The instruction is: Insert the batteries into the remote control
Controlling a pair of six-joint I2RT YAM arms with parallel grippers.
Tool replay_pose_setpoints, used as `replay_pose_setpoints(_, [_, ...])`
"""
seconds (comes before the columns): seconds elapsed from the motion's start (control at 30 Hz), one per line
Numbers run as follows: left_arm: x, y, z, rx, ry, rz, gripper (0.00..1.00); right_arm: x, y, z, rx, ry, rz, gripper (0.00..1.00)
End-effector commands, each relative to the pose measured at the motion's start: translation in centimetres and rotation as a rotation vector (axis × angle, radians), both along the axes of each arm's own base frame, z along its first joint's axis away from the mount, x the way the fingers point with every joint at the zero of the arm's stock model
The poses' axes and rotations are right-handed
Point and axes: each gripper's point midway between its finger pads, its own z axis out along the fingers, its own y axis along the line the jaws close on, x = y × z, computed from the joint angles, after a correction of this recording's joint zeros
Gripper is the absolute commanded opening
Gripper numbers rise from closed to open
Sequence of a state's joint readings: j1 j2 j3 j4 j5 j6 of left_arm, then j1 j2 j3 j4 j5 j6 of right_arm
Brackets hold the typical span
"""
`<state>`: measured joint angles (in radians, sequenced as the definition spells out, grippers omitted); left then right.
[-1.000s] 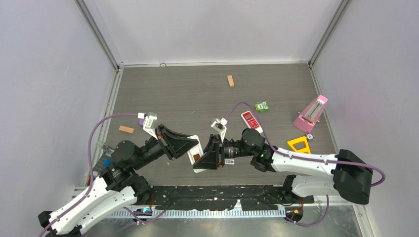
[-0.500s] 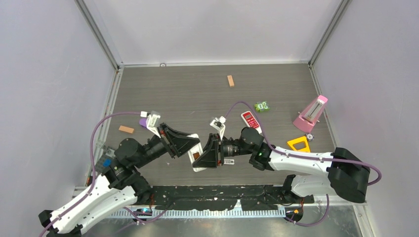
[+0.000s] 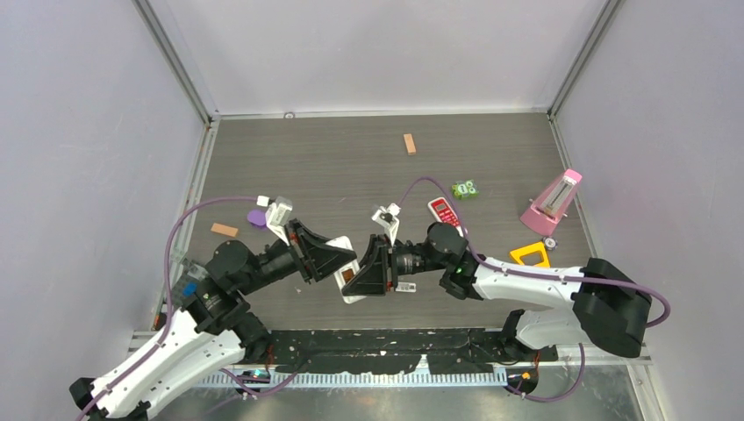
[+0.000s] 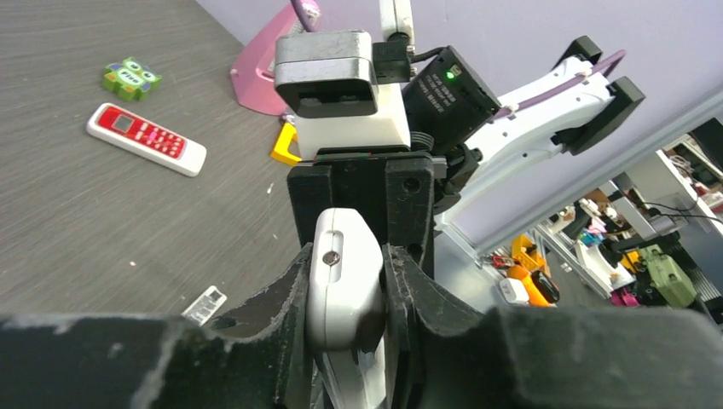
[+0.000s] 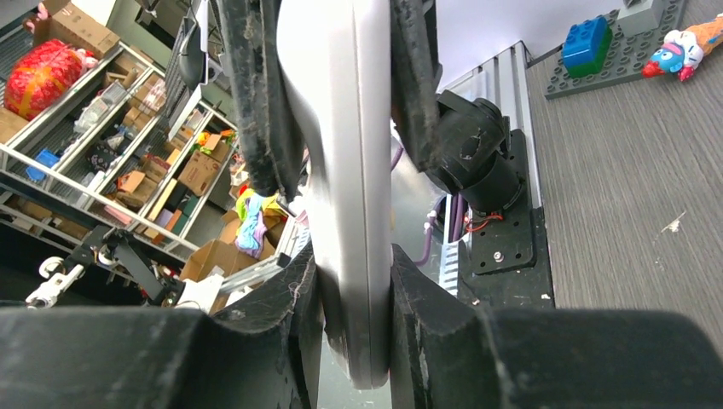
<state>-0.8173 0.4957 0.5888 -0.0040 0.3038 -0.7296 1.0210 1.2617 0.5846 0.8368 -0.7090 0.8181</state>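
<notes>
Dark wood-grain table (image 3: 351,167) spreads under both arms, which meet near its front edge. Between them the left gripper (image 4: 345,285) is around one end of the white remote control (image 4: 341,256), and the right gripper (image 5: 351,315) pinches the other end narrowly. The remote seems lifted off the surface, though the overhead view is too crowded to be sure.

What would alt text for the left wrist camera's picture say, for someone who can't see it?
A white remote is pinched between the left arm's black fingers up close, while the right arm's fingers clamp its far end. Behind, on the grey table, lie a red-faced remote and a small green toy.
</notes>
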Motion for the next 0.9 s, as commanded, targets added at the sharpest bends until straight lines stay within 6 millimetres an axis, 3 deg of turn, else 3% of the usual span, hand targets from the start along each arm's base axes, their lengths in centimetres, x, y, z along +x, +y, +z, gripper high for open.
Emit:
replay_pose_setpoints(0.0, [1.0,1.1,0.7,0.029,-0.071,0.046,0.43,0.6,0.2,2.2,0.045,0.009,-0.004,0.22])
replay_pose_setpoints(0.1, [1.1,1.1,1.1,0.011,-0.074,0.046,0.55,0.5,0.2,2.1,0.041,0.01,0.008,0.22])
replay_pose_setpoints(0.4, [1.2,0.9,1.4,-0.042,-0.059,0.02,0.47,0.7,0.4,2.1,0.045,0.012,0.015,0.22])
replay_pose_setpoints(0.47, [1.1,0.7,1.6,-0.06,-0.062,0.006,0.38,0.7,0.5,1.9,0.041,0.015,0.018,0.22])
replay_pose_setpoints(0.63, [0.8,0.4,1.5,-0.061,-0.048,-0.026,0.03,0.8,0.5,2.0,0.042,0.024,0.011,0.22])
replay_pose_setpoints(0.7, [0.8,0.2,1.2,-0.055,-0.044,-0.034,0.0,1.0,0.5,2.1,0.041,0.027,0.004,0.23])
replay_pose_setpoints(0.77, [0.9,0.3,1.0,-0.048,-0.046,-0.028,0.0,1.3,0.6,2.2,0.037,0.026,-0.009,0.29])
replay_pose_setpoints(0.87, [1.6,0.9,0.6,-0.014,-0.045,0.031,0.0,2.4,0.4,2.1,0.032,0.027,-0.073,0.61])
